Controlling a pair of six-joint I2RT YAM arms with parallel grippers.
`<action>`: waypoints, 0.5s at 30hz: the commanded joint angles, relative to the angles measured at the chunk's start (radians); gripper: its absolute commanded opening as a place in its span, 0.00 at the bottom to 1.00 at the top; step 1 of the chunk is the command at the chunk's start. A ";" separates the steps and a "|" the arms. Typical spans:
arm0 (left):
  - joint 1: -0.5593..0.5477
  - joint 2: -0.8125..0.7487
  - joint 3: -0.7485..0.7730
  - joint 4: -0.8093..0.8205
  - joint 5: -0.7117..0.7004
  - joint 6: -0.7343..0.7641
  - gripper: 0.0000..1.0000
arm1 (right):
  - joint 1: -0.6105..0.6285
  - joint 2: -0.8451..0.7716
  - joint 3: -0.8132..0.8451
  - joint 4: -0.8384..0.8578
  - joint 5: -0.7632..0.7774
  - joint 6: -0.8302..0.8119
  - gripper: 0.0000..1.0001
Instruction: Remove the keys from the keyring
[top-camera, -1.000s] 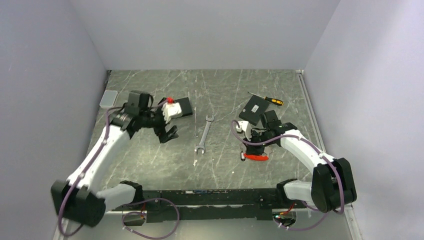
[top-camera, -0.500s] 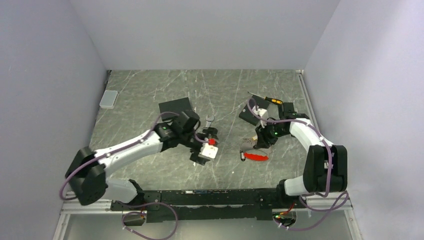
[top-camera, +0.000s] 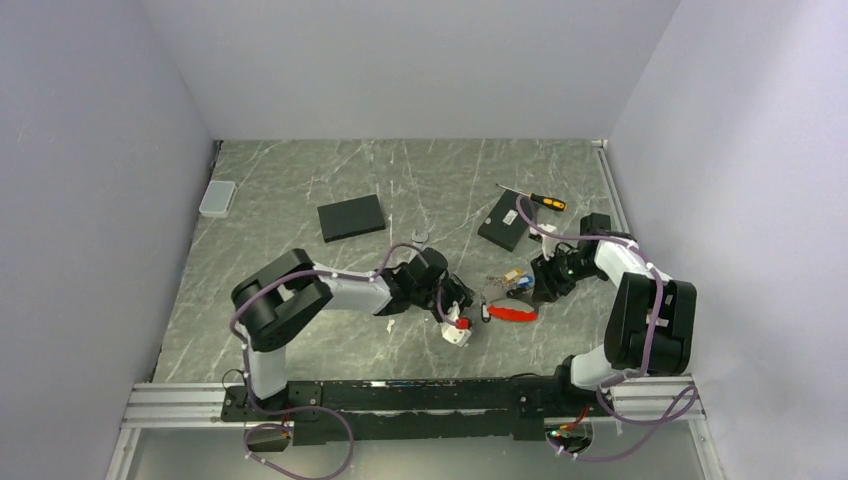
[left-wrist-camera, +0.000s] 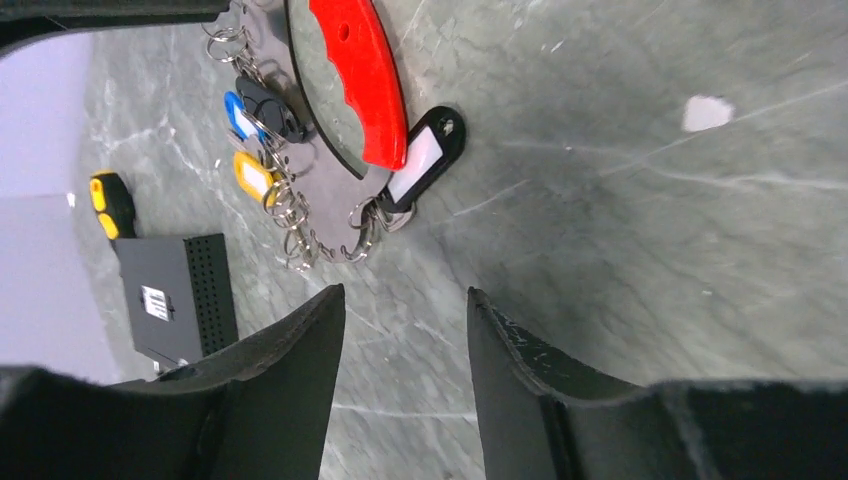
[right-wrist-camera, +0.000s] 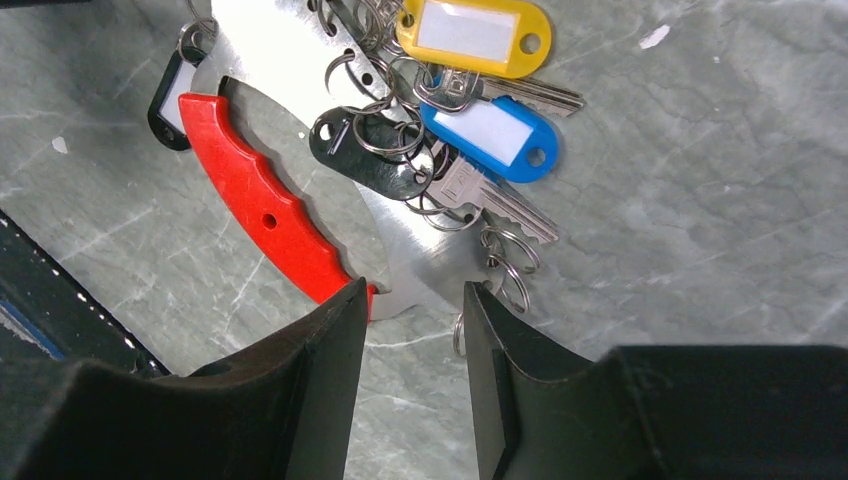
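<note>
keyring (top-camera: 510, 313): flat silver plate with a red grip along one edge and small split rings along the other. It lies flat on the table, right of centre in the overhead view, between the two grippers.
table (top-camera: 300, 180): grey-green marbled top, enclosed by pale walls.
left arm: reaches from lower left toward frame centre, low over the table.
left gripper (left-wrist-camera: 405, 300): jaws apart with nothing between them. Bare table shows in the gap. In its wrist view the keyring sits at upper left, apart from both fingers.
right arm: folds in from the right edge, wrist pointing toward centre.
right gripper (right-wrist-camera: 412, 300): jaws apart, straddling the narrow end of the silver plate. The end of the red grip runs up to the finger on the picture's left. Cannot tell whether either pad touches the plate.
black box (top-camera: 351, 217): flat, upper centre-left of the overhead view.
second black box (top-camera: 503, 222): upper centre-right, with a white label on top.
wrench (top-camera: 420, 238): only its upper head shows above the left arm.
screwdriver (top-camera: 540, 200): yellow and black handle, just above and right of the second black box.
grey case (top-camera: 217, 198): by the left wall, well apart from everything else.
tags: yellow tag (right-wrist-camera: 472, 35), blue tag (right-wrist-camera: 487, 135) and black tag (right-wrist-camera: 365, 155) are bunched on the rings, on or beside the plate. A black-framed white tag (left-wrist-camera: 425, 160) lies at the end of the red grip.
keys (right-wrist-camera: 500, 205): silver, on the rings beside the blue tag, lying on the table at the plate's edge. Count unclear.
</note>
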 joint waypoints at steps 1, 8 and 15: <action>-0.001 0.081 0.049 0.188 0.014 0.158 0.51 | -0.004 0.029 0.018 -0.011 -0.010 -0.041 0.44; 0.001 0.206 0.068 0.313 0.008 0.248 0.47 | -0.004 0.096 0.042 -0.065 -0.016 -0.078 0.43; 0.008 0.260 0.075 0.359 0.067 0.345 0.39 | -0.003 0.151 0.070 -0.092 -0.022 -0.086 0.42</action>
